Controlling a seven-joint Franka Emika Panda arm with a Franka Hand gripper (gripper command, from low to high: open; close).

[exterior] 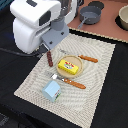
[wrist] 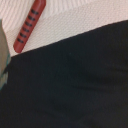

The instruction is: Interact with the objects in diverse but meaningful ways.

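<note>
On the dark surface (exterior: 12, 107) lies a pale woven placemat (exterior: 97, 75), set at a slant; every smaller item is placed from it. Beyond the mat's far edge a pinkish board (exterior: 107, 31) carries a grey pot (exterior: 90, 16) with a handle, and a beige bowl (exterior: 123, 17) sits at the exterior view's right border.

Mid-mat: a round wooden plate (exterior: 79, 62) with a yellow packet (exterior: 68, 66) lying on it, red label up. A knife (exterior: 89, 59) with an orange-brown handle rests just beside the plate's far rim. A fork (exterior: 70, 81) with a like handle lies on the mat on the plate's near side. A light blue carton (exterior: 52, 91) stands toward the mat's near corner.

Brown sausage (exterior: 49, 59) lies near the mat's edge on the exterior view's left, next to the arm. In the wrist view the sausage (wrist: 30, 25) shows reddish with dark bars, on the weave, close to where mat meets dark surface.

The white arm (exterior: 32, 22) fills the upper part of the exterior view's left, overhanging that mat edge. Tool: hidden behind the arm body; cannot tell whether open or closed.

Bare mat lies toward the near corner on the exterior view's right. Bare dark surface borders the mat's near side.
</note>
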